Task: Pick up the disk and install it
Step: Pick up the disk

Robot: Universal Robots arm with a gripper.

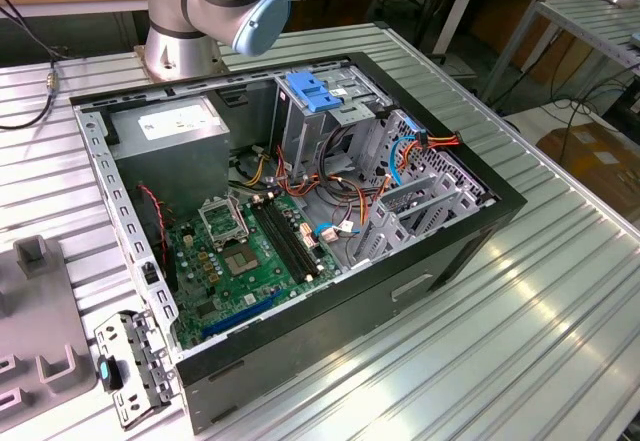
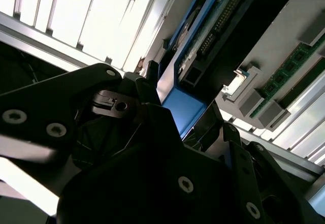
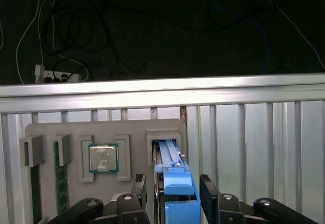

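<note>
Pick-up step: my end effector (image 3: 173, 182) is spread apart around the disk (image 3: 175, 188) standing in the grey tray (image 3: 71, 132). Grabbing it needs an even squeeze.

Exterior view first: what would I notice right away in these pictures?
In the exterior view, the open computer case on the ribbed metal table stands out, with its green motherboard and a bright blue bracket inside. In the first wrist view, the black gripper straddles the blue-railed disk standing in a grey tray.
</note>
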